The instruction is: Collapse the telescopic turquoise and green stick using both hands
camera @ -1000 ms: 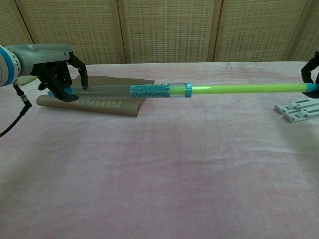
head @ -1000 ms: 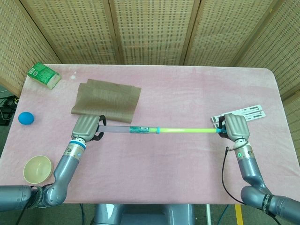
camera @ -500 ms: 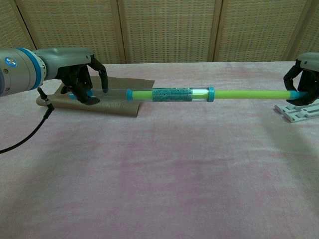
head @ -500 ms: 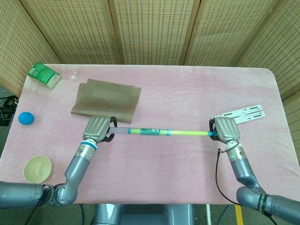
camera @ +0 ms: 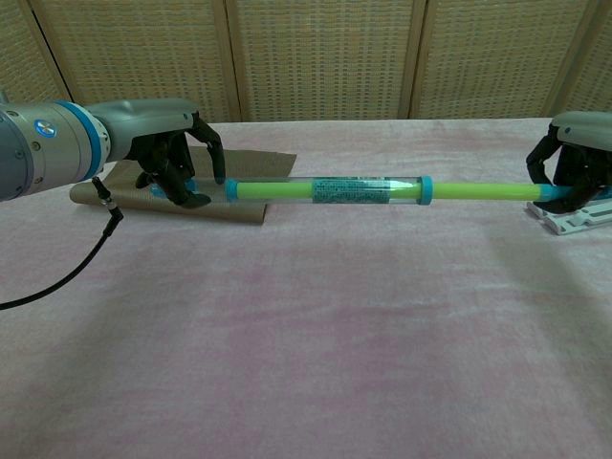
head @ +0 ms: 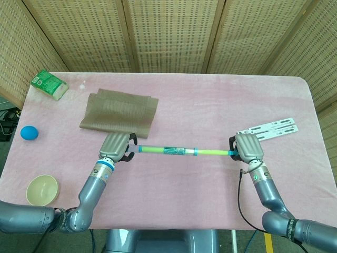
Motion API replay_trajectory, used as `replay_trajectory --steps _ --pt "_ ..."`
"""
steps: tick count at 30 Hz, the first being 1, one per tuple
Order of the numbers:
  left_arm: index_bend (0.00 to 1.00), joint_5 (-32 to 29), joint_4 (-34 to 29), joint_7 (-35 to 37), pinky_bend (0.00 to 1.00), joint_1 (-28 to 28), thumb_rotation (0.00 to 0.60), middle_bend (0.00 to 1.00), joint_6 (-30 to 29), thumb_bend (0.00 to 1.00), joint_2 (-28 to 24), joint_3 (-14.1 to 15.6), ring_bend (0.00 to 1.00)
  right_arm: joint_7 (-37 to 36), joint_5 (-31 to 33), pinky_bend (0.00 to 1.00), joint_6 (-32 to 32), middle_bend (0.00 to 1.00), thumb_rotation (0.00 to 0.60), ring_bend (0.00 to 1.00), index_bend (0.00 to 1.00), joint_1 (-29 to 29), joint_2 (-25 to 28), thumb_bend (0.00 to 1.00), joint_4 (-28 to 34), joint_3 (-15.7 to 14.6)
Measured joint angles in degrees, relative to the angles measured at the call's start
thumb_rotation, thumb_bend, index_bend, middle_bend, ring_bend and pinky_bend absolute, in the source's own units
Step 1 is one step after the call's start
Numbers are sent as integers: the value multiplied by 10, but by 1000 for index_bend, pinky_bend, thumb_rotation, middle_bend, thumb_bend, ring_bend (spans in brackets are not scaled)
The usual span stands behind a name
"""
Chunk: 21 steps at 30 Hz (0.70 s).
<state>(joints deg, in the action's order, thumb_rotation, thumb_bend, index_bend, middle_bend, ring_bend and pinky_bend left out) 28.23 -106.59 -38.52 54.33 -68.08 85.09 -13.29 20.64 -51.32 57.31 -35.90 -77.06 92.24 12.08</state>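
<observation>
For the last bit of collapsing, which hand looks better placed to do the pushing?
Probably the right hand. It grips the tip of the green rod, and a long bare stretch of rod shows between it and the stick's clear tube. The left hand already sits close against that tube's end, so it suits bracing.

Both robot hands clenched, level

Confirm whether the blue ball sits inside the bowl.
No: the blue ball lies on the table, apart from the bowl, which is nearer the front edge.

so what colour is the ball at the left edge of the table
Blue; the ball shows only in the head view.
</observation>
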Motion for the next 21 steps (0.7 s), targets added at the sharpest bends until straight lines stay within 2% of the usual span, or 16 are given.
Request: replay_trajectory --steps 21 --pt "536 31 -25 29 718 -9 600 900 4 507 -10 0 794 -11 -10 723 2 1000 600 1000 827 -6 20 589 59 -4"
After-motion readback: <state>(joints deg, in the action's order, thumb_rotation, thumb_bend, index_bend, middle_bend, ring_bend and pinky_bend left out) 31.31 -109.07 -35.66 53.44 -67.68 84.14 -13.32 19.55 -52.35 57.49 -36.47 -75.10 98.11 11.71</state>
